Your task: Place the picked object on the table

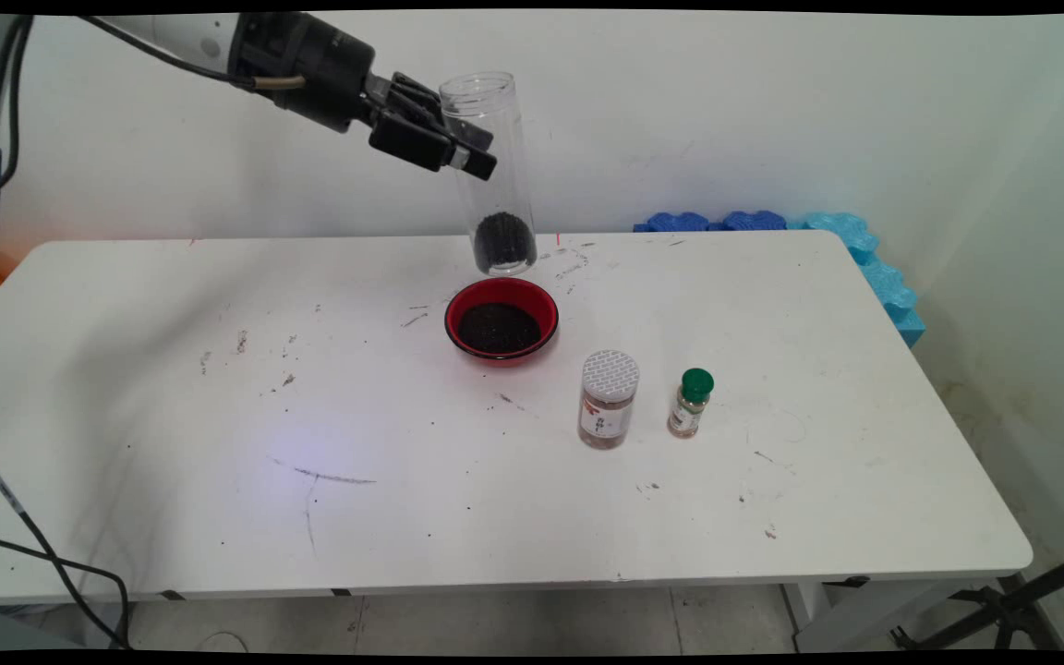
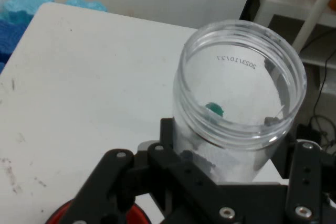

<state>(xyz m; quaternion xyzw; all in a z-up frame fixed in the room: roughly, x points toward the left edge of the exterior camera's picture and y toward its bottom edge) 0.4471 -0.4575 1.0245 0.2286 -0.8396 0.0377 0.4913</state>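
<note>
Clear jar: a tall, open-topped clear jar (image 1: 493,175) is up in the air, roughly upright with a slight lean, and a clump of dark grains (image 1: 504,243) sits at its bottom.
Jar position: it hangs above the far rim of the red bowl (image 1: 501,320), clear of it, with the wall behind.
Gripper: the black gripper (image 1: 458,148) comes in from the upper left and has the jar by its upper half, just below the threaded mouth.
Jaws: closed on the jar, one on each side of the clear wall. The hand view shows the jar's open mouth (image 2: 242,80) rising between the black linkage.
Red bowl: down on the tabletop (image 1: 172,388), right side up, its floor covered with the same dark grains.
Step in hand: no aim is stated here, so this reads only as a jar held aloft over a bowl, mouth up and nothing spilling.
Next move: nothing in view settles it, so I leave it unnamed.
Spice jar, grey lid: a jar with a grey lid (image 1: 609,399) stands upright nearer the camera, to the right of the bowl.
Spice bottle, green cap: a smaller bottle with a green cap (image 1: 691,403) stands just beside it on the right, apart from it.
Blue foam: blue foam pieces (image 1: 864,254) line the far right edge.
</note>
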